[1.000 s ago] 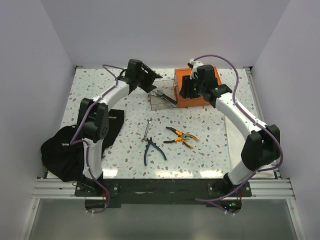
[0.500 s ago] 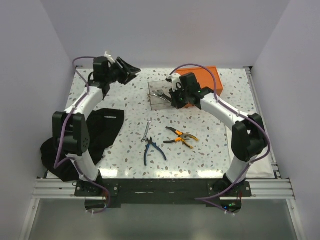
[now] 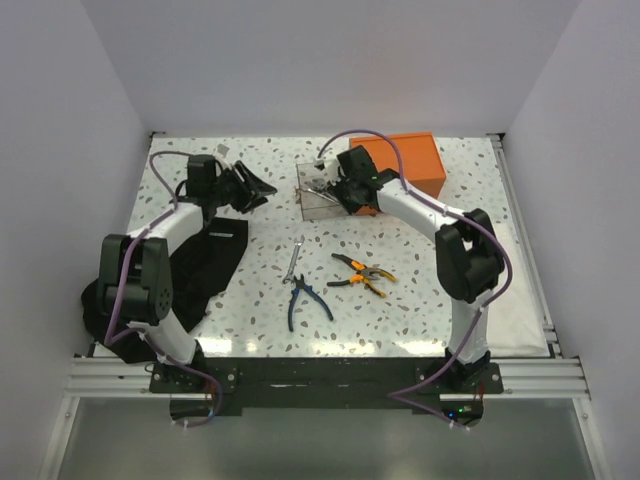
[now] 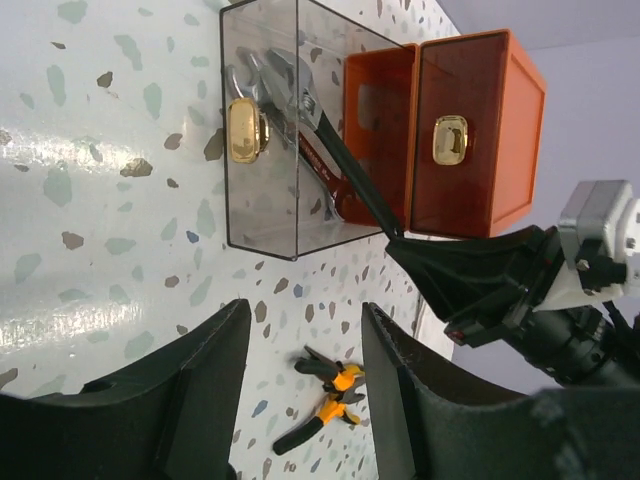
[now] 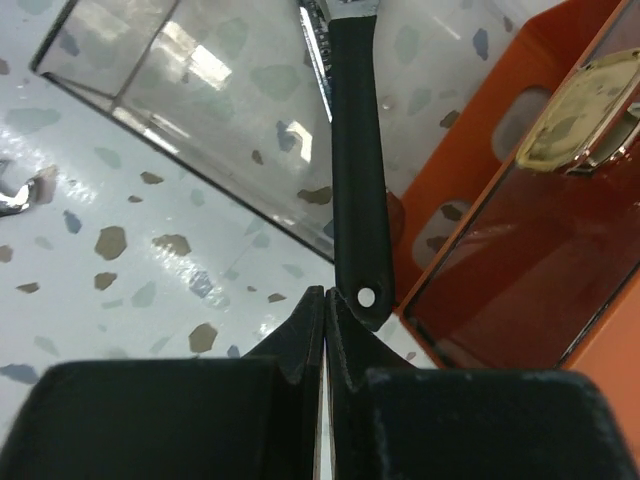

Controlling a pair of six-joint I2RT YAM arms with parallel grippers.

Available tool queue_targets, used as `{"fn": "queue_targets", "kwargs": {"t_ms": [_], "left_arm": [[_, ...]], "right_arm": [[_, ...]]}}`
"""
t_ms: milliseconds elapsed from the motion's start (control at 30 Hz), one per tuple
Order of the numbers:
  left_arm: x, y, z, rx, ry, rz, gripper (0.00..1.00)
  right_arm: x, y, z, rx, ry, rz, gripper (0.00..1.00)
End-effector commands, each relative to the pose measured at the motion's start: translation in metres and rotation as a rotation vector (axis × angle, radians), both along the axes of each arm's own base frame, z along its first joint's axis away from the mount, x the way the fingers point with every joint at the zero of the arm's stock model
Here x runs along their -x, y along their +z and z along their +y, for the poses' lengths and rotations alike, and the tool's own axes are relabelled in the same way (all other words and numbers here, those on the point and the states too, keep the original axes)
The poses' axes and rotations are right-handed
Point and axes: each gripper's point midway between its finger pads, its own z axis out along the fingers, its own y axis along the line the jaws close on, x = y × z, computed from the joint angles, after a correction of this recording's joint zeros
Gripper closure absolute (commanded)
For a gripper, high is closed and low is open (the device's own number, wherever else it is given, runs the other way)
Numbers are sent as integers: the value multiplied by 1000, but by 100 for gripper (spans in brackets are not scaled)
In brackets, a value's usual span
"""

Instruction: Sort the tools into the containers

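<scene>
Nearest the arm bases, a metal rail (image 3: 320, 372) edged the white speckled table (image 3: 420, 320). A floppy black bag (image 3: 130, 300) slumped over the table's near-left corner, and a flat white sheet (image 3: 515, 300) lay along its right side. On the bare surface near the middle lay the blue-handled pliers (image 3: 303, 302). Just beyond them lay a silver spanner (image 3: 294, 257), and the orange-and-black-handled pliers (image 3: 362, 272) sat to the right.

Farther back, the left gripper (image 4: 305, 325) hung low over the tabletop, its fingers spread with nothing between them, facing the clear box (image 3: 318, 205). The black-handled adjustable wrench (image 5: 355, 200) rested with its head inside that box beside other silver metal, its handle slanting out over the wall. The right gripper (image 5: 325, 300) had its fingers pressed together, their tips just beside the handle's end. The orange box (image 3: 405, 160) stood just to the right of the clear one. Plain pale walls (image 3: 320, 70) enclosed the table on three sides.
</scene>
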Motion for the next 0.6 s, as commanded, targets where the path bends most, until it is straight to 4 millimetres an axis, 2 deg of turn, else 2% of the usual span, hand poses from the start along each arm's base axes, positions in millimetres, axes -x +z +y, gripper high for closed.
{"fn": "queue_targets", "kwargs": {"t_ms": [0, 267, 567], "left_arm": [[-2, 48, 3, 30, 0, -159, 47], [6, 40, 3, 64, 14, -130, 47], [12, 35, 3, 66, 16, -118, 46]], "right_arm": [[-34, 28, -5, 80, -22, -143, 100], [-47, 32, 0, 143, -25, -240, 100], [-39, 28, 10, 151, 31, -235, 100]]}}
